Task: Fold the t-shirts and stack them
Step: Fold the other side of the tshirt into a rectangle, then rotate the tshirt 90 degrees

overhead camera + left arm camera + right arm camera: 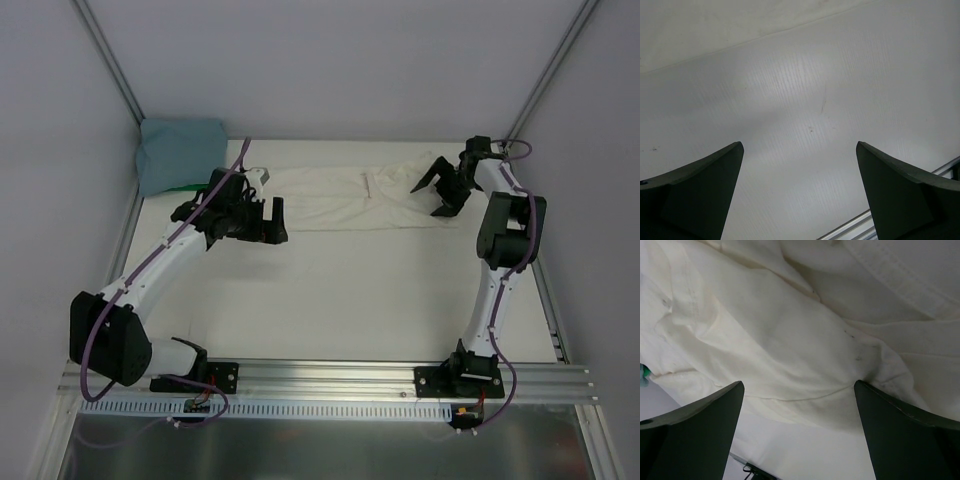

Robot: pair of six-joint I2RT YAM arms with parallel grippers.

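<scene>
The cream t-shirt point(350, 197) lies as a long flat band across the far middle of the table. It fills the right wrist view point(790, 330), wrinkled. The teal-blue t-shirt point(180, 153) sits folded in the far left corner. My left gripper point(268, 222) is open and empty at the cream shirt's left end; its wrist view shows only bare table between the fingers point(705, 185). My right gripper point(438, 190) is open and empty over the shirt's right end, with the shirt's edge between its fingers point(900, 430).
White table point(340, 300) with grey walls behind and at both sides. A metal rail point(330, 380) runs along the near edge. Something green point(185, 187) peeks out under the teal shirt.
</scene>
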